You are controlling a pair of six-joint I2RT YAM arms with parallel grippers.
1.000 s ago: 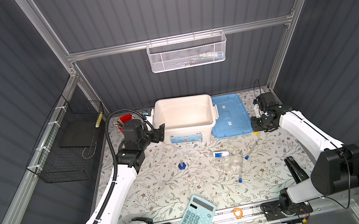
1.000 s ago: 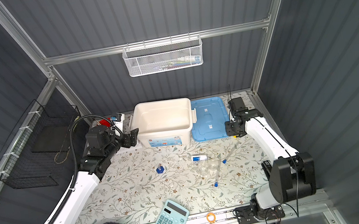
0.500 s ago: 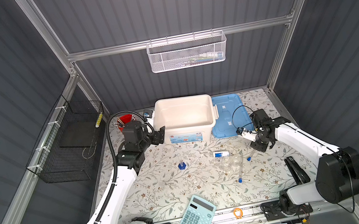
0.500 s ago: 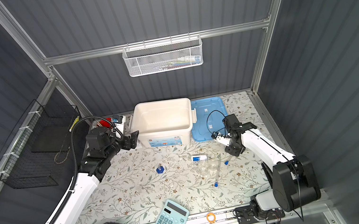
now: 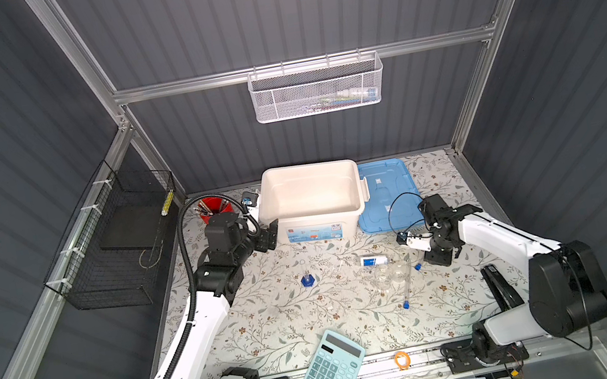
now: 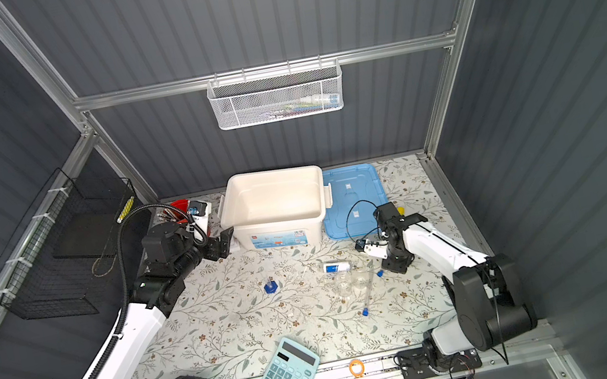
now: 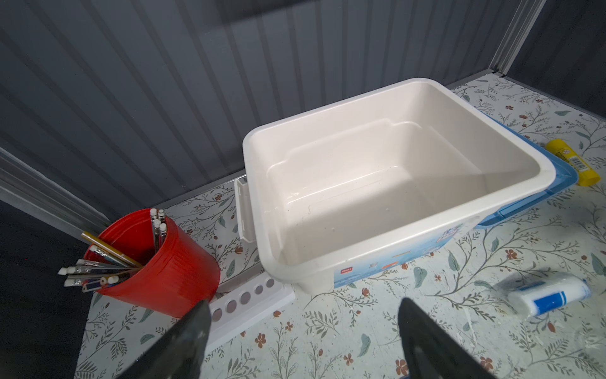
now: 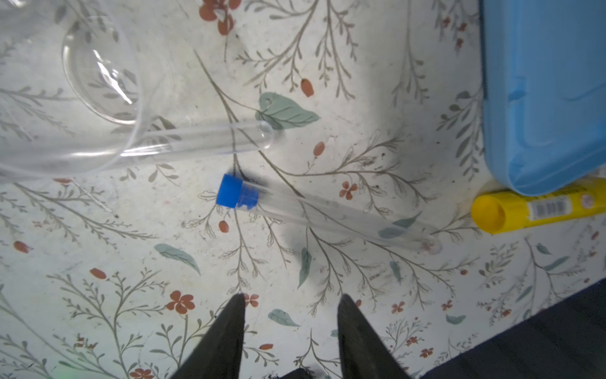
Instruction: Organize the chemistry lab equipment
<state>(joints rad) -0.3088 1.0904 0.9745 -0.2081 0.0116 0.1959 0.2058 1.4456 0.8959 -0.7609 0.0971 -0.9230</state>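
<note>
The blue-capped test tube, slim and clear, lies flat on the flowered tablecloth between a clear beaker and the smooth blue lid, and the right gripper, a second ago back at that lid, now hangs just above the tube with its dark tapered jaws apart and empty. A second clear tube lies right by the beaker and a yellow glue stick beside the lid, while the left gripper stays spread wide before the glossy white tub
</note>
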